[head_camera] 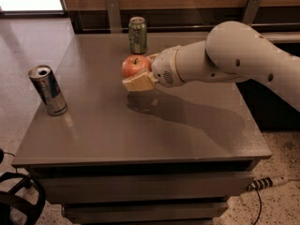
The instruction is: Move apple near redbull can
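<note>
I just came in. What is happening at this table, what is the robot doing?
The robot's gripper is shut on the apple and holds it in the air above the middle of the table; its shadow falls on the surface below. The redbull can stands upright near the table's left edge, well apart from the apple. A green can stands at the far edge. The apple has not yet been set down near the redbull can.

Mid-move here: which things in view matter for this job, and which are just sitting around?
Job: apple, held in the gripper above the table; redbull can, standing near the left edge.
Lying about: green can at the back; cable on the floor.
</note>
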Robot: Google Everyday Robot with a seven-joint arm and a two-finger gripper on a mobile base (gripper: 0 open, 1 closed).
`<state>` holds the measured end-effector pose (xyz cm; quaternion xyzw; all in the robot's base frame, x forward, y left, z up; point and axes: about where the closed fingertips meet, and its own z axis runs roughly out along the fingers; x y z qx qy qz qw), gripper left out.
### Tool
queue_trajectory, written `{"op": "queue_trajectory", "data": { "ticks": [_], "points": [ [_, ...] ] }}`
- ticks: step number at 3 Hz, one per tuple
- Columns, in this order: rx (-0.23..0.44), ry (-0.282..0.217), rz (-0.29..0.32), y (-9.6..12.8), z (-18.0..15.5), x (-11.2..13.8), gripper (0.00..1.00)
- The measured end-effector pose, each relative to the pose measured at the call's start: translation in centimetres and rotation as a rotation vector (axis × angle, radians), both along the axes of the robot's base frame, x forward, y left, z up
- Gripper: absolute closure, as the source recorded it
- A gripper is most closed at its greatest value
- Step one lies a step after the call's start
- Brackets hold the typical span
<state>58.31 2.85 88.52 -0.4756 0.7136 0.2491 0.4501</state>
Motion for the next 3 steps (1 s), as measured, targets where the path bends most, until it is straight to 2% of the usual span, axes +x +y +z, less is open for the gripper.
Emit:
{"op": "queue_trajectory", "data": {
  "ticks": [1, 2, 3],
  "points": [
    [0.019, -0.004, 0.083, 3.7, -1.5, -1.3, 1.00],
    [0.054, -0.012, 0.162, 6.0, -2.2, -2.2, 1.00],
    [0.076, 0.004, 0.230, 8.0, -3.3, -3.2, 1.00]
  ]
}}
